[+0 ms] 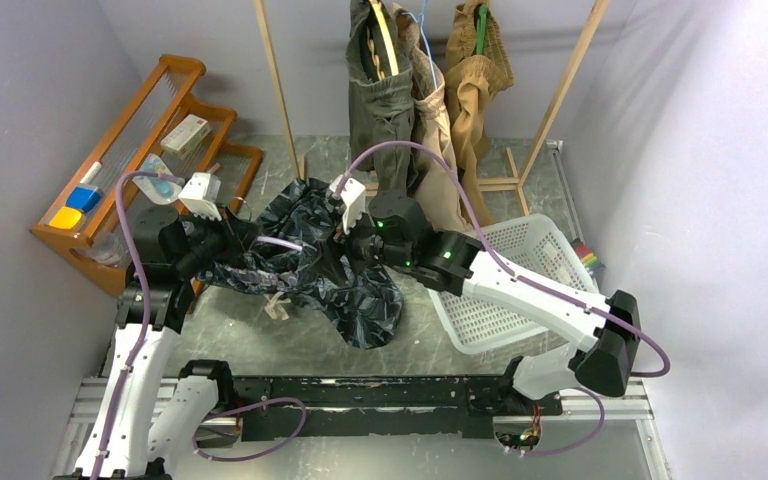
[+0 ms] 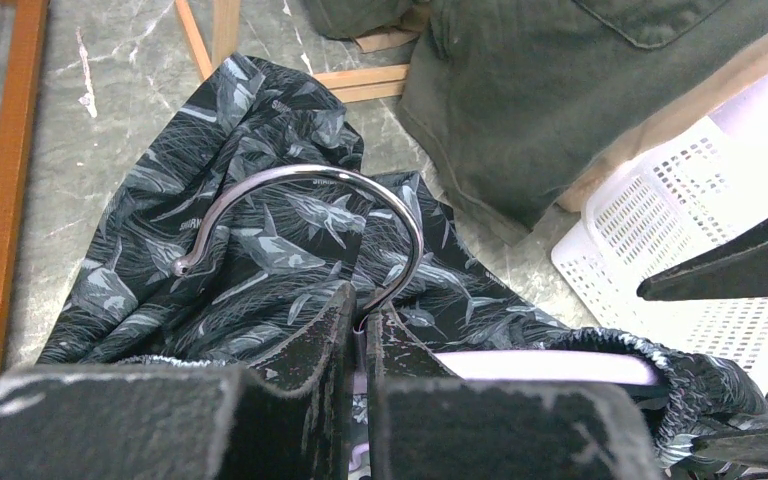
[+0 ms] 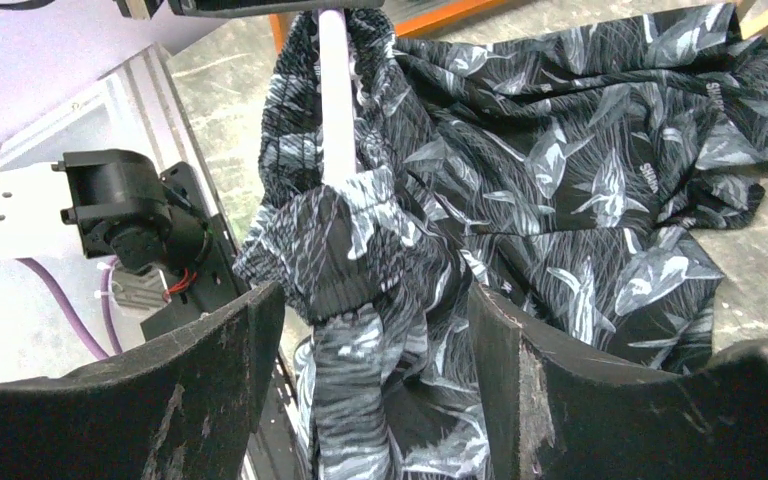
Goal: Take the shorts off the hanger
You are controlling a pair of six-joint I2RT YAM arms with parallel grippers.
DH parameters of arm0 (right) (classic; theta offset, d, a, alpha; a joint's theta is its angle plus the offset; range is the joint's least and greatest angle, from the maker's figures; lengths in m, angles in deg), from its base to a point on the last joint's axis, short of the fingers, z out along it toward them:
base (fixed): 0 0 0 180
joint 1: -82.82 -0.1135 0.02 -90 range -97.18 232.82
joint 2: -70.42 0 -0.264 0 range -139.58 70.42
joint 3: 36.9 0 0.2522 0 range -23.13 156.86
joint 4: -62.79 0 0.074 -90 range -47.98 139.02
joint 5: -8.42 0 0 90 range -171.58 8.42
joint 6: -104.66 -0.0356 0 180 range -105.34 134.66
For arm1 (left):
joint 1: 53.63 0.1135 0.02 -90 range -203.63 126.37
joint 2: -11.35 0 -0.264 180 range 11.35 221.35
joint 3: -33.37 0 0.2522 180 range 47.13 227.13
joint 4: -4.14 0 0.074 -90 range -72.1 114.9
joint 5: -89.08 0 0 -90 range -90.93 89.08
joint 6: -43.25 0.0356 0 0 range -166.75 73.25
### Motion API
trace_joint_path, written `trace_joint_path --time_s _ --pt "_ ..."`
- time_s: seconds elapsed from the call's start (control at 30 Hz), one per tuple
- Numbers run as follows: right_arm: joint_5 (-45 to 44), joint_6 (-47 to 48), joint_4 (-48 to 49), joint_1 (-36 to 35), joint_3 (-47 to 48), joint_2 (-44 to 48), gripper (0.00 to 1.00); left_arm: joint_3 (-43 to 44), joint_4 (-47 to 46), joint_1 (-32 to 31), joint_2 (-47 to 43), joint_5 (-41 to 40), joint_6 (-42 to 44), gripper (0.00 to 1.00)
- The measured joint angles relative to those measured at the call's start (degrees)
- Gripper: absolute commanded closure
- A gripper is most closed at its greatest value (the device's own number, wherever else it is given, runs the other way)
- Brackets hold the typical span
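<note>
The left pincer (image 2: 360, 322) clamps the hanger (image 2: 545, 366); the right pincer (image 3: 372, 330) gapes around the navy shorts (image 3: 580, 180) waistband. Closing there may catch the hanger bar too, jamming cloth.

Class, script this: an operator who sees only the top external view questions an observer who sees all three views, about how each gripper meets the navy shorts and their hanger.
Operator: What is the left gripper gripping?
Observer: The left wrist view shows it shut on the neck of the metal hook.
Operator: Is the right gripper shut on the navy shorts?
Observer: No. Its jaws stand open with the waistband between them, wrapped over the end of the pale hanger bar.
</note>
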Motion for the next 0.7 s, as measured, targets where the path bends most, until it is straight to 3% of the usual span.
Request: trace_joint_path --time_s 0.07,0.13,0.17,0.2,0.3,0.37,0.53,0.7 --pt "0.4 -0.1 0.2 0.0 0.8 -0.9 0.36 0.0 0.1 0.0 -0.1 0.0 0.1 0.93" --pt "1.2 -0.2 1.3 0.0 1.5 -2.6 0.52 0.0 0.1 0.0 -0.1 0.1 0.2 0.93" --pt "1.4 -0.5 1.8 0.0 1.5 -3.2 0.55 0.0 0.1 0.0 -0.1 0.1 0.3 0.93" --pt "1.7 -0.7 2.1 -0.1 1.5 -3.7 0.54 0.0 0.1 0.0 -0.1 0.2 0.5 0.93" --pt "2.2 -2.4 4.7 -0.1 -0.2 -3.3 0.36 0.1 0.8 0.0 0.0 0.2 1.1 0.93" --pt "2.3 -3.3 6.9 -0.2 -2.3 -1.9 0.33 0.1 1.2 0.0 0.1 0.3 1.3 0.93" --pt "1.6 -3.8 7.8 -0.2 -3.0 -1.2 0.41 0.1 1.7 0.0 0.0 0.6 1.7 0.93" --pt "2.0 -4.3 8.5 -0.2 -2.6 -3.1 0.58 0.1 1.7 0.0 0.2 1.0 1.8 0.93"
